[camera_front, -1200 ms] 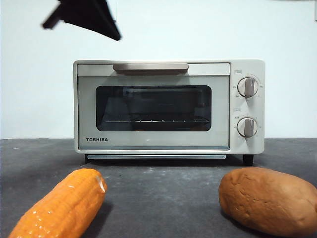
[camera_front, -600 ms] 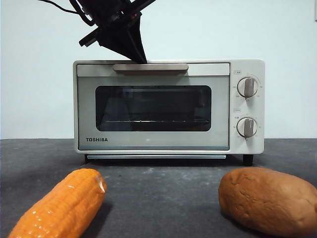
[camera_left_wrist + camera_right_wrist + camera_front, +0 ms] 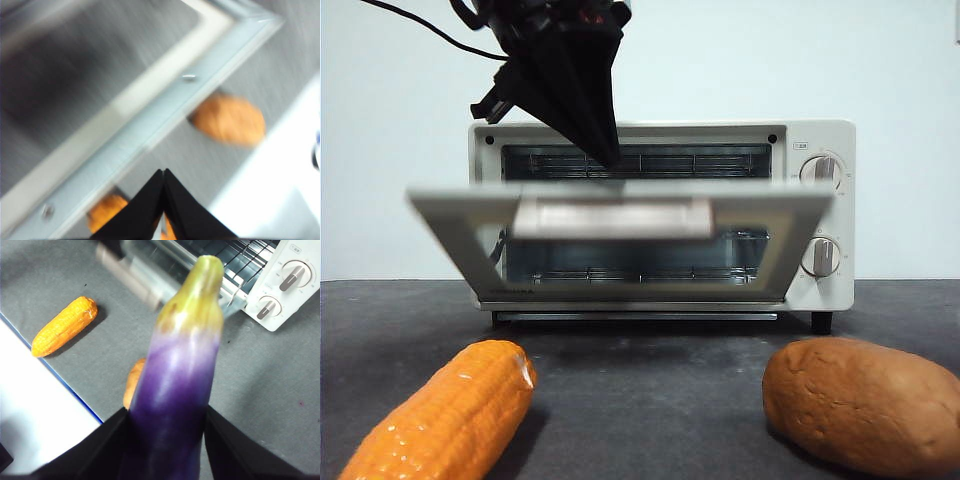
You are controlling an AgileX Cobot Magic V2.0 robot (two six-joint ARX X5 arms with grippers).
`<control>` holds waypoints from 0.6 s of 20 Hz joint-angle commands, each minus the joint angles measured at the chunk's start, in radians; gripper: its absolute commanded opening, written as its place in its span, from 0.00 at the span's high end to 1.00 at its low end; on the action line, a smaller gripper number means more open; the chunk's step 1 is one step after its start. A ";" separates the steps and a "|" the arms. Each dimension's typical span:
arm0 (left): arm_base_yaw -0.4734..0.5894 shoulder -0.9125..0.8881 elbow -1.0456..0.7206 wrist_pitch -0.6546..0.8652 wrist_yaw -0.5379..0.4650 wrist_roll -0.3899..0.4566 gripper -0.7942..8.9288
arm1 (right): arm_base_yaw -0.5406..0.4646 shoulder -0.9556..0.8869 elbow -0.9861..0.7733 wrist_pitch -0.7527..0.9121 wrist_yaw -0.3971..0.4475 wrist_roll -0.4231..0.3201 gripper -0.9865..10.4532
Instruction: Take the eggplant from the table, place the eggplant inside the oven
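In the front view we see the left gripper [image 3: 608, 160], jaws pressed narrow together, tip at the top of the oven [image 3: 820, 215] opening, whose door [image 3: 620, 215] hangs half open and blurred; on the table [image 3: 650, 400] a corn cob [image 3: 445, 420] lies at seven o'clock and a potato [image 3: 865, 400] at five o'clock. From the left wrist we see the closed jaws over the blurred door, potato beyond. From the right wrist we see the right gripper [image 3: 167, 440] clamped around the eggplant [image 3: 177, 375], held above the table, stem end pointing at twelve o'clock toward the oven.
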 commanded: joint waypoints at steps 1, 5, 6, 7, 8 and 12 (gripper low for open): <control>-0.030 -0.018 0.015 -0.033 0.011 0.052 0.91 | 0.012 0.009 0.023 0.017 -0.009 -0.013 0.78; -0.031 -0.076 0.012 0.014 -0.053 0.039 0.91 | 0.012 0.059 0.022 0.044 -0.037 -0.037 0.78; -0.031 -0.095 0.001 0.040 -0.109 0.024 0.91 | 0.012 0.078 0.022 0.054 -0.037 -0.047 0.78; -0.029 -0.115 -0.018 0.070 -0.153 0.011 0.91 | 0.012 0.095 0.022 0.066 -0.037 -0.050 0.78; -0.025 -0.146 -0.054 0.113 -0.193 -0.007 0.91 | 0.012 0.118 0.022 0.084 -0.037 -0.063 0.78; 0.022 -0.284 -0.238 0.259 -0.265 -0.064 0.91 | 0.011 0.215 0.022 0.192 -0.022 -0.142 0.78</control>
